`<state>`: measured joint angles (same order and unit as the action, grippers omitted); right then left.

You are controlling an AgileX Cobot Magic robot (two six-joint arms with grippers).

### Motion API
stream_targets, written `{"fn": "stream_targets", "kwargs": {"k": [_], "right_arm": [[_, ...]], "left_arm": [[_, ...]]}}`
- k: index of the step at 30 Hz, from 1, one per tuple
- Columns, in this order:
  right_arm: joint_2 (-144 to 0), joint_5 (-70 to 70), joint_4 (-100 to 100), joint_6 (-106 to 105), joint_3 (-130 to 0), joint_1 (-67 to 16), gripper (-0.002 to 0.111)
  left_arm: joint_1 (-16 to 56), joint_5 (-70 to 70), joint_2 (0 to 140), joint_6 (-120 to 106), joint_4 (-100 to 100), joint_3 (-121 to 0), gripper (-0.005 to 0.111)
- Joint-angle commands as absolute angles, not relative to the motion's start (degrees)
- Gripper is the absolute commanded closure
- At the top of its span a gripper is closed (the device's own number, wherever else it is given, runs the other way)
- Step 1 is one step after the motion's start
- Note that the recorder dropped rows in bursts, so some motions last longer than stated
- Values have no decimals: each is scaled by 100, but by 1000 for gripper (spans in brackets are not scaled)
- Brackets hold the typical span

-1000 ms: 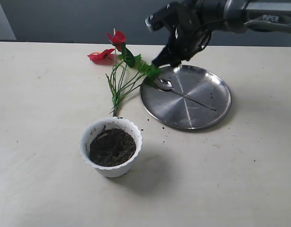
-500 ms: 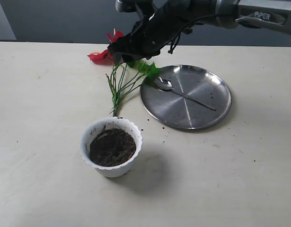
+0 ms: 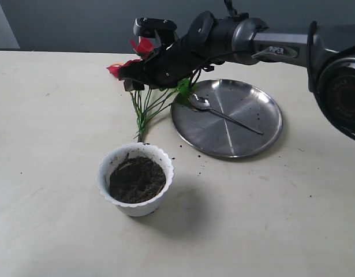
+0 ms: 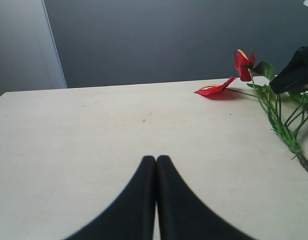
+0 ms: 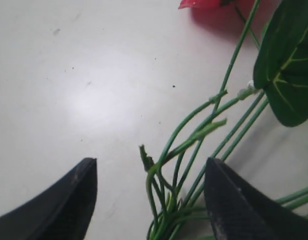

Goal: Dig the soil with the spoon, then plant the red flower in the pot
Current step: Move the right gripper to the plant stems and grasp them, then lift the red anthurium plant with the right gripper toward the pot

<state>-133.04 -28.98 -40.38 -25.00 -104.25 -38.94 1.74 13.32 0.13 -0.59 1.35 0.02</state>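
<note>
The red flower lies on the table, its green stems pointing toward the white scalloped pot. Dark soil fills the pot. On the steel plate rests the silver spoon. My right gripper reaches across and hovers low over the stems, open. In the right wrist view the stems sit between its spread fingers, untouched. My left gripper is shut and empty over bare table, with the flower far off to its side.
A few soil crumbs lie on the table between pot and plate. The right arm stretches over the plate's far rim. A dark wall runs behind the table's far edge.
The right gripper has swung from the plate's edge leftward over the flower and now hovers above the stems. Flower, spoon and pot have not moved.
</note>
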Motion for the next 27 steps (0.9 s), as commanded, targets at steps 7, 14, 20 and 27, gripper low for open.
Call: {"fn": "stream_targets", "kwargs": {"k": [7, 14, 20, 27], "right_arm": [[-13967, -2788, -4054, -2469, -11132, -3905, 50], [-14026, -3078, -4294, -2465, -11175, -3905, 107], [-13579, -2794, -4746, -3090, -11274, -3988, 109], [-12722, -2855, -4746, -3972, -11474, -4262, 109]], "left_arm": [[184, 1331, 0, -54, 136, 0, 106], [184, 1331, 0, -54, 136, 0, 106], [184, 1331, 0, -54, 136, 0, 106], [184, 1331, 0, -54, 136, 0, 106]]}}
